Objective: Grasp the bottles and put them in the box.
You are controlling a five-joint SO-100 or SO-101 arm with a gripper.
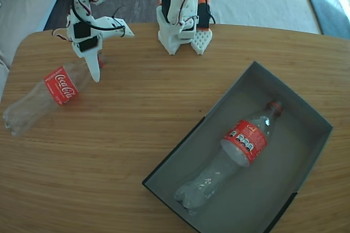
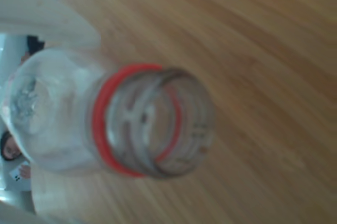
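One bottle (image 1: pixel 46 95), clear with a red Coca-Cola label, lies on the wooden table at the left of the fixed view, its neck pointing up-right. My gripper (image 1: pixel 114 55) hangs over that neck, jaws spread wide and open: one white finger (image 1: pixel 94 68) reaches down beside the neck, the other points right. The wrist view looks straight into this bottle's (image 2: pixel 152 124) uncapped mouth with its red ring, and a white finger (image 2: pixel 45 19) shows at the upper left. A second bottle (image 1: pixel 240 145) lies diagonally inside the dark grey box (image 1: pixel 180 159) at the right.
The arm's white base (image 1: pixel 183 30) is clamped at the table's far edge. Bare wood spans between the left bottle and the box. The table's rounded edge runs close behind the left bottle, with pale cushions beyond.
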